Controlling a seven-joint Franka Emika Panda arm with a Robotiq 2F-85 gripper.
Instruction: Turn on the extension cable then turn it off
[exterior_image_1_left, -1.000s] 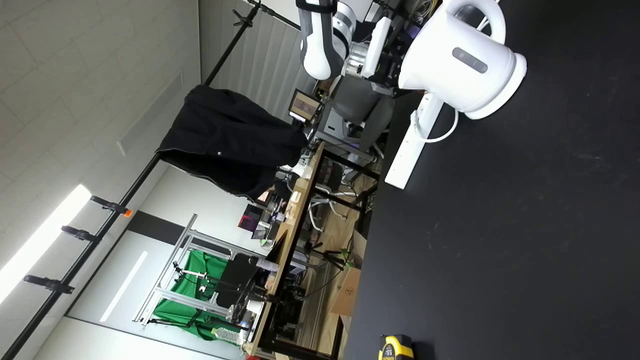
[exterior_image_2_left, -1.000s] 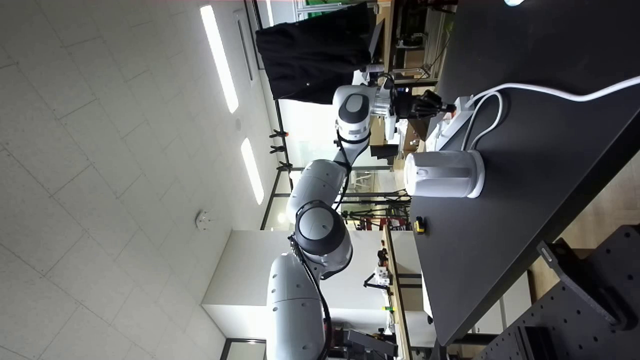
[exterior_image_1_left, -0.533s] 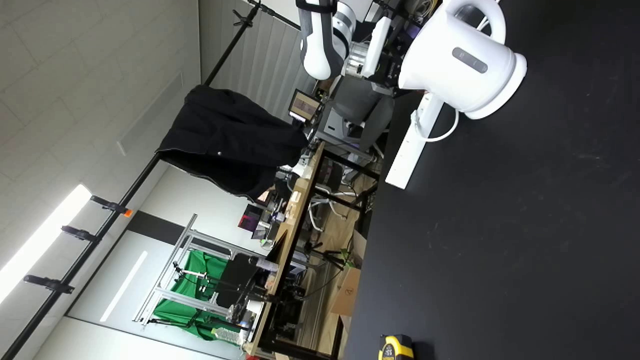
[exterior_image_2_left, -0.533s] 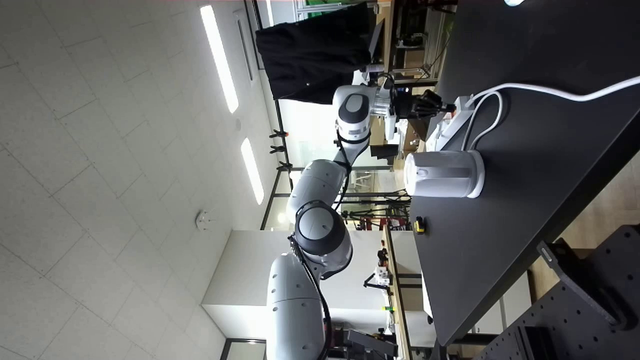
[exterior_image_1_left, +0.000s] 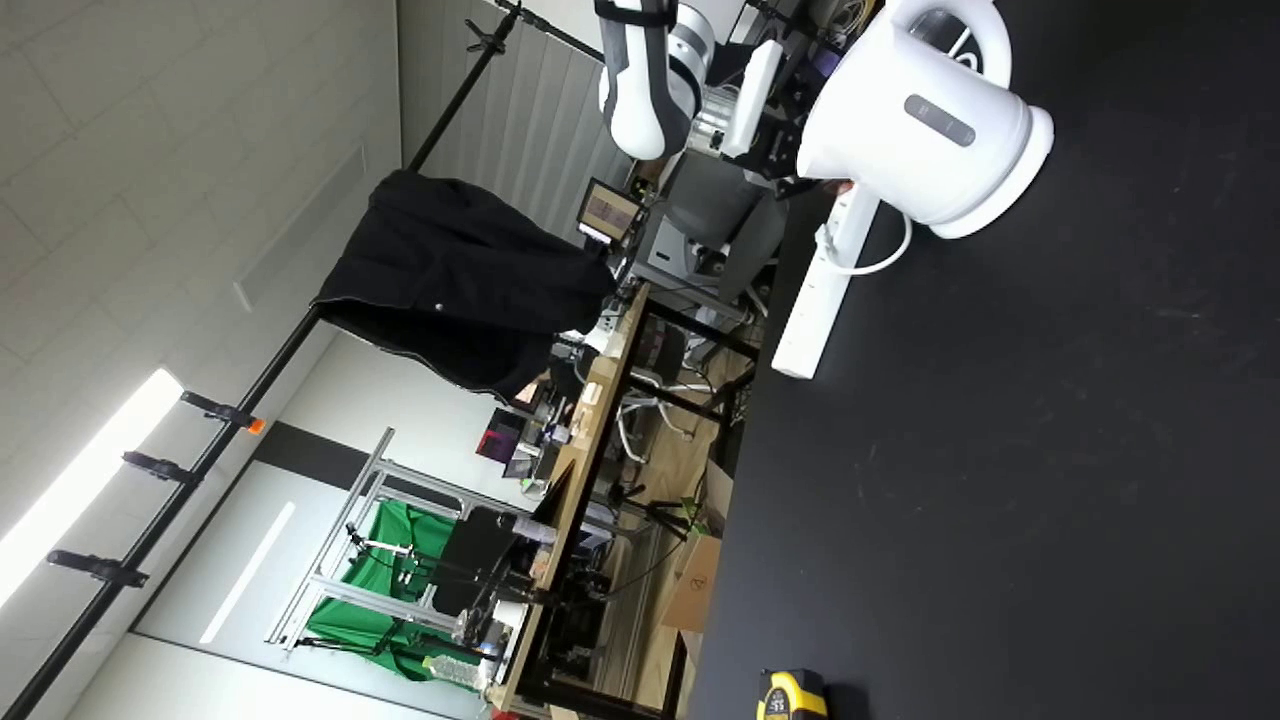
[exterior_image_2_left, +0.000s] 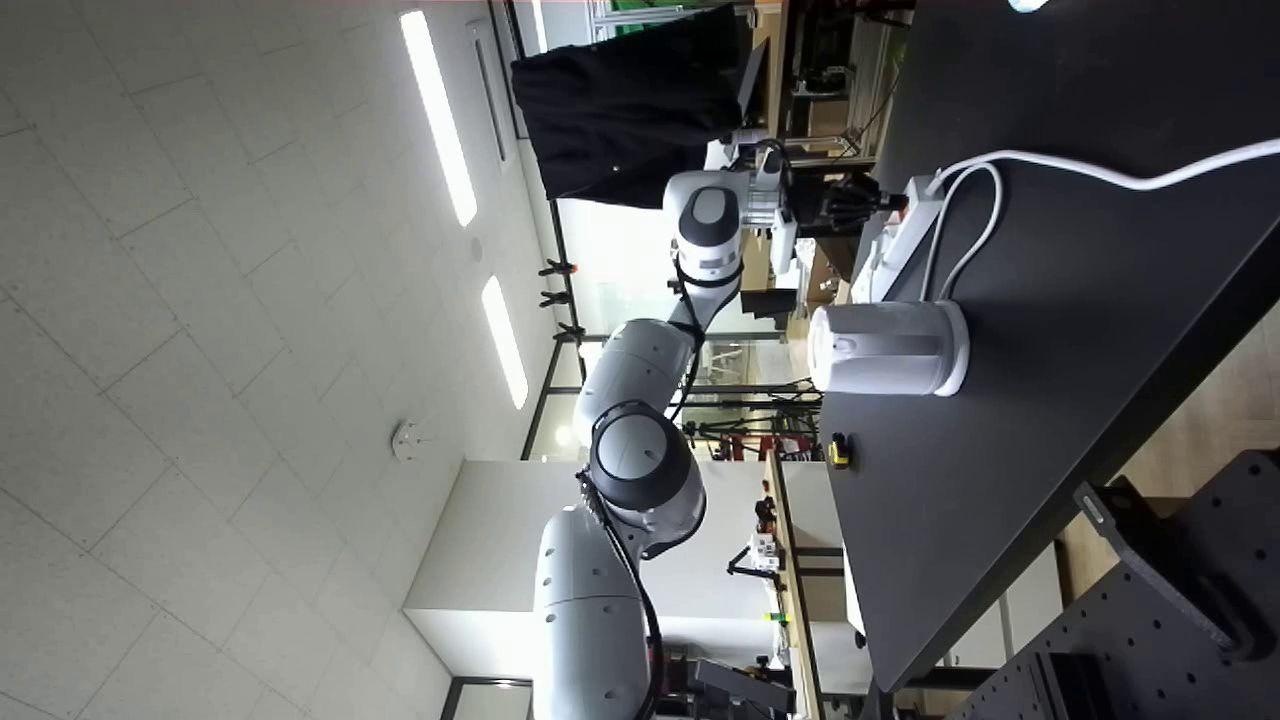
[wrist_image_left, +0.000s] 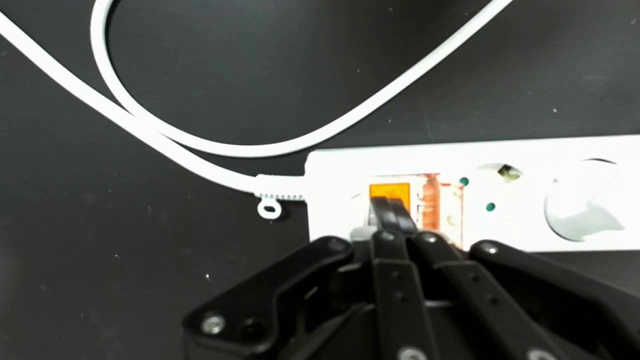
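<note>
Tips together, the gripper (wrist_image_left: 394, 216) covered the near part of the orange switch (wrist_image_left: 390, 191) by the left end of the strip (wrist_image_left: 515, 200) in the wrist view; whether it touched could not be told. From that end the cord (wrist_image_left: 215, 175) curved to the far left. In an exterior view the kettle (exterior_image_1_left: 915, 135) stood upright on the black table (exterior_image_1_left: 1000, 450), nearer than the strip and hiding part of it, a tape measure (exterior_image_1_left: 795, 695) well apart.
</note>
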